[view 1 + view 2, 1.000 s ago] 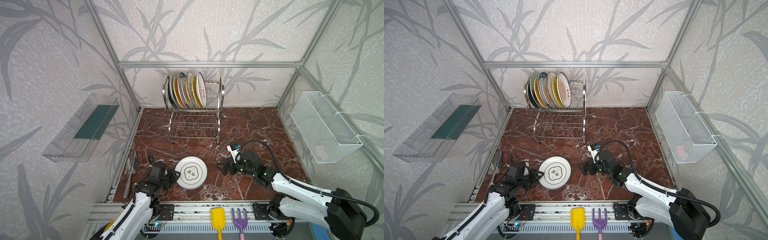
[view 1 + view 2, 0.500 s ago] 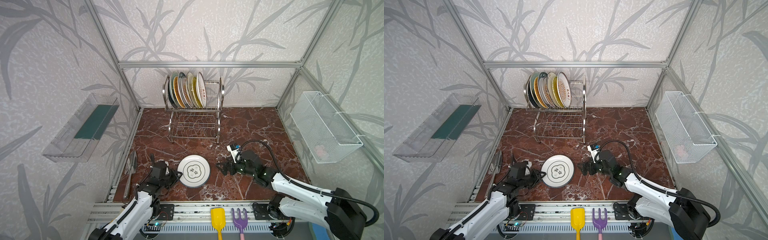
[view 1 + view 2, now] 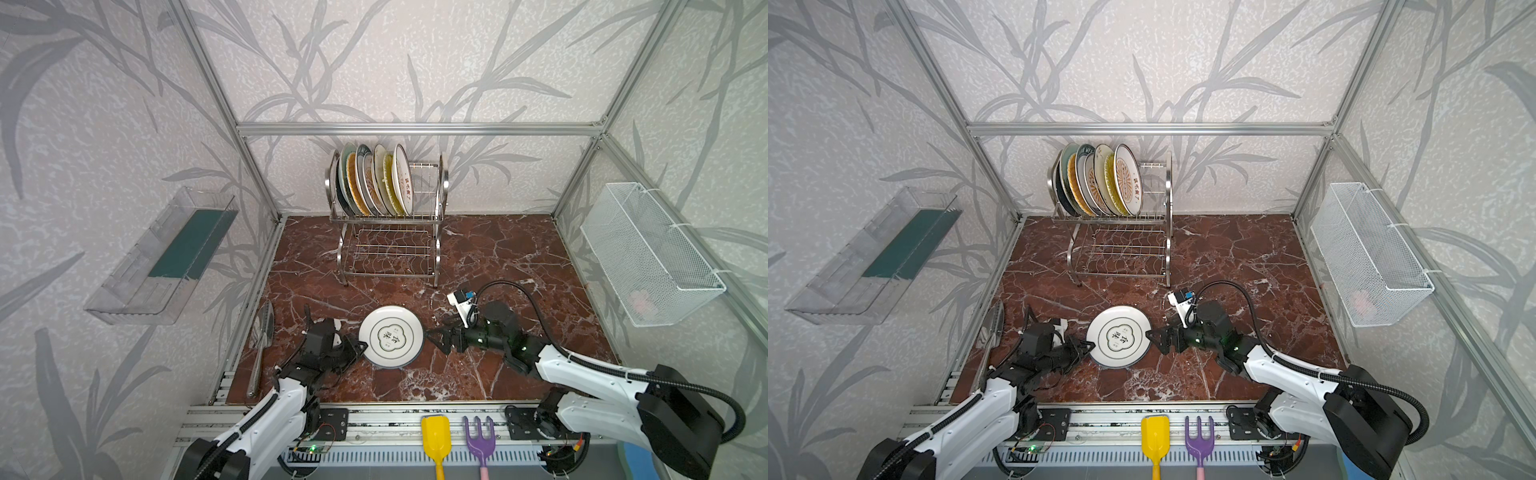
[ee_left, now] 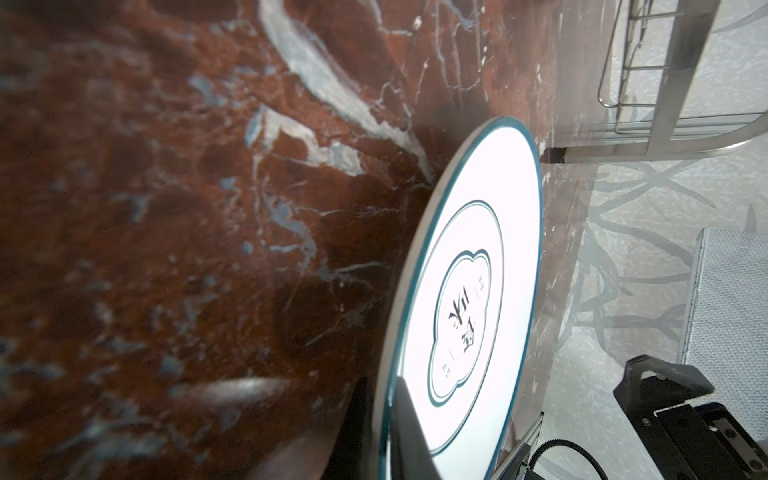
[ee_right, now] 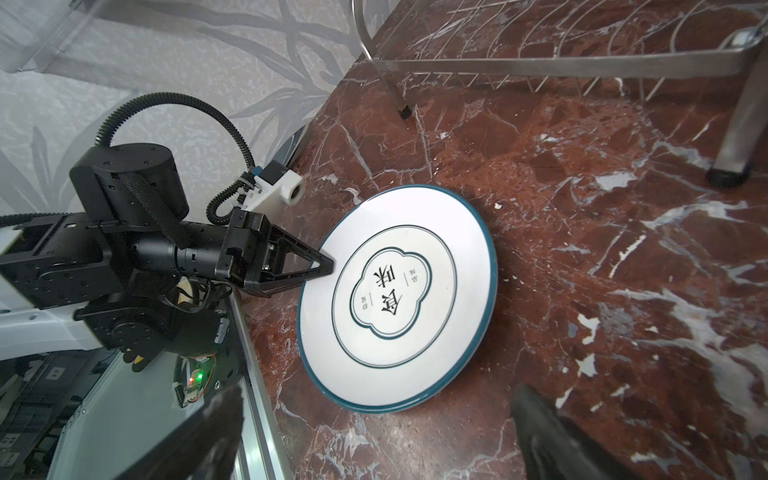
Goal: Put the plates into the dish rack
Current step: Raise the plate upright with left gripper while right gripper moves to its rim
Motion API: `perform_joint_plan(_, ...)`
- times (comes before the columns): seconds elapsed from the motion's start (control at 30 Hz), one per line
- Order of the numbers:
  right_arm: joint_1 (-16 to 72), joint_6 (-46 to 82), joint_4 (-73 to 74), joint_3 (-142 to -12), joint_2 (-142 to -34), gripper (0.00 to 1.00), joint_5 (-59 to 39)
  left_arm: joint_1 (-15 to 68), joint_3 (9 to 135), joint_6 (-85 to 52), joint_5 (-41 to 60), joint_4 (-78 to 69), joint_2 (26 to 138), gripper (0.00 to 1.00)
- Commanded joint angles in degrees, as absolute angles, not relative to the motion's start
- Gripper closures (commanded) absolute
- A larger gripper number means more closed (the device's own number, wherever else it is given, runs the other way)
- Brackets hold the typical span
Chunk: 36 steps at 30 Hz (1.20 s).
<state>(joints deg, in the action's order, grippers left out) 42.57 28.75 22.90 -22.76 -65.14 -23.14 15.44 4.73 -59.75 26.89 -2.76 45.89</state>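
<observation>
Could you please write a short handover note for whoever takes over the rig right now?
Left tool: shut on the rim of the white Chinese-character plate; that edge looks slightly raised off the marble table.
Right tool: open, beside the plate's opposite rim, gripping nothing.
Dish rack: the other plates stand upright in its upper tier, with free slots at the right end.
Done: those plates are loaded.
Left: lift this last plate and slot it into the rack.
</observation>
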Motion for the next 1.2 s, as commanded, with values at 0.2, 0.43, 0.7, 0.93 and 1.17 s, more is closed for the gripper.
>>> perform_joint_plan(0.2,42.93,29.54,31.83,-21.63,-67.16,0.01,-29.21,15.53,7.40,-60.79,24.06,0.79,40.55,1.00)
perform_joint_plan(0.43,43.15,27.49,31.39,-21.18,-64.80,0.01,-27.37,15.56,16.25,-58.70,22.75,12.05,36.32,1.00)
perform_joint_plan(0.7,45.32,21.51,30.32,-21.06,-58.91,0.01,-16.14,15.40,39.22,-48.56,16.20,38.24,41.01,1.00)
perform_joint_plan(0.93,56.24,-7.13,30.78,-23.04,-54.41,0.01,4.84,15.30,50.90,-45.93,14.58,44.55,48.23,1.00)
perform_joint_plan(1.17,63.01,-28.26,29.17,-30.94,-61.39,0.01,13.54,15.53,58.74,-50.68,13.35,45.85,53.11,1.00)
